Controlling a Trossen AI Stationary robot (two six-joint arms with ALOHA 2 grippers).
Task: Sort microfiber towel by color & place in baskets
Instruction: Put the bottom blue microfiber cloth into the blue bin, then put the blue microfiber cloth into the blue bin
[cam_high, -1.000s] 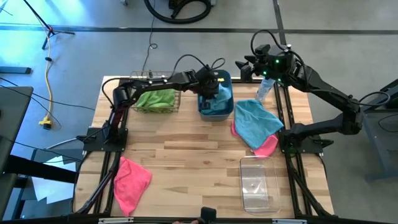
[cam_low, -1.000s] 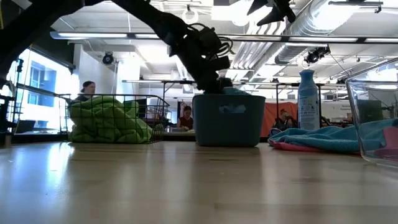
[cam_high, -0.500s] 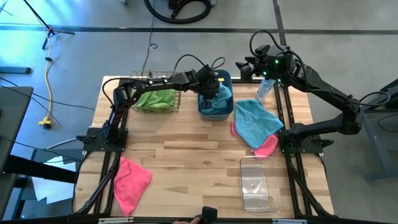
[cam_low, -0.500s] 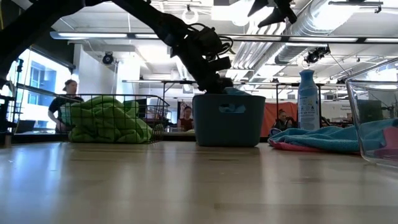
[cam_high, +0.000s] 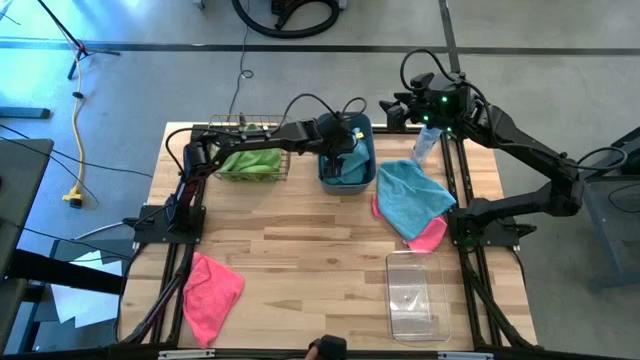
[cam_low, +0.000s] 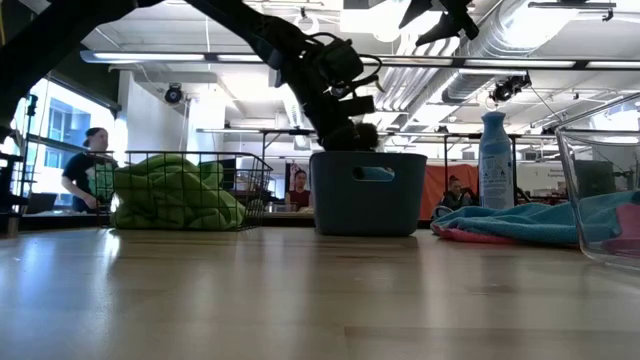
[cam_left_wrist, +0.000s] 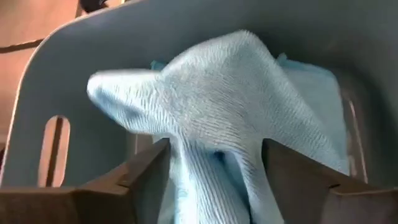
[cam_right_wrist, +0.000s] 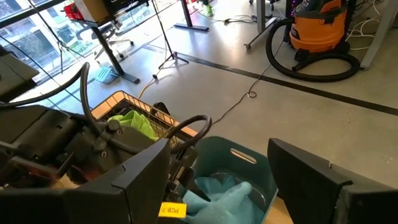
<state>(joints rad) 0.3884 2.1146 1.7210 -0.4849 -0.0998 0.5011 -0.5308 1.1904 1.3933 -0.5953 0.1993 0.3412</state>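
Observation:
My left gripper (cam_high: 340, 150) hangs open over the slate-blue tub (cam_high: 362, 128), fingers pointing down into it. A light blue towel (cam_left_wrist: 217, 93) lies in the tub, and a raised fold of it stands between the fingers. A lime green towel (cam_high: 250, 160) fills the wire basket (cam_high: 285, 172). Another light blue towel (cam_high: 412, 197) lies on the table over a pink towel (cam_high: 430, 236). A second pink towel (cam_high: 212, 285) lies at the near left. My right gripper (cam_right_wrist: 217, 168) hovers open, high above the table's far right. My left gripper has its two fingers (cam_left_wrist: 146, 171) on either side of the towel's raised fold (cam_left_wrist: 211, 155), coming from above. I cannot tell whether they touch the cloth. The towel rests inside the tub.
A clear plastic bin (cam_high: 415, 295) stands at the near right. A pale blue spray bottle (cam_high: 424, 147) stands at the far right, beside the right arm. People show in the room beyond the table (cam_low: 90, 170). Bare wood lies across the table's middle and near centre.
My left gripper has opened over the tub and let go of the light blue towel. The cloth, which showed above the tub's rim in the low view, has sunk below it.

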